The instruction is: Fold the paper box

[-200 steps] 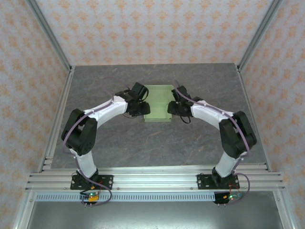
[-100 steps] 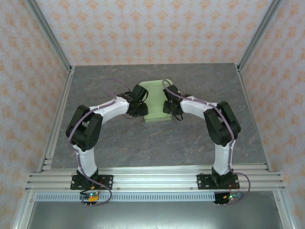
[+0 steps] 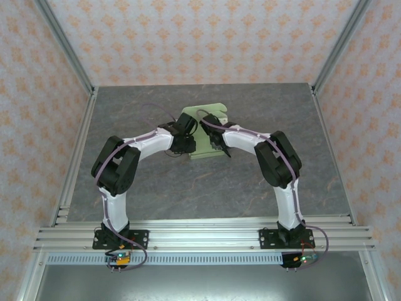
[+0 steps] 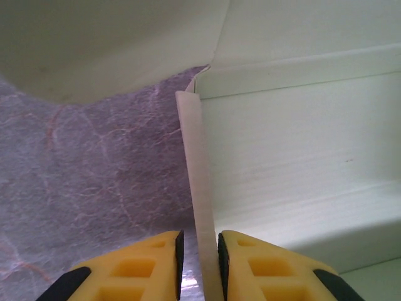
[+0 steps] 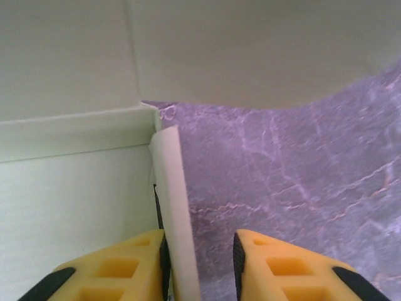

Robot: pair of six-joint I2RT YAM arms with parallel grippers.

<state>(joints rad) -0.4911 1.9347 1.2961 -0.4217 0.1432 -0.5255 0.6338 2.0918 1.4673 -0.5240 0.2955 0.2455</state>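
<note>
Start on your left. The left gripper [image 4: 200,239] has its yellow fingers drawn close around the left side flap [image 4: 195,163], which stands upright off the table [image 3: 156,182]. One pad lies against the card and a thin gap shows on the other side, so you cannot tell from here whether the flap is truly pinched or only bracketed.

Between the two arms, the paper box [image 3: 203,149] sits near the middle of the table, slightly toward the far side. Its floor panel [image 4: 294,163] lies flat, and a long crease with a low raised strip runs along the far edge. A broad rounded flap [image 4: 94,44] hangs over the corner, not tucked in.

On your right, the right gripper [image 5: 199,241] straddles the right side flap [image 5: 172,188], which also stands upright. Its jaws are apart: the card leans on the inner finger and bare table shows before the outer one, so nothing is clamped there.

By my reading, you are partway through. Both side walls are up, but the overhanging flap is not closed and no tab looks locked. Securing the walls and bringing that flap down appear to be what remains.
</note>
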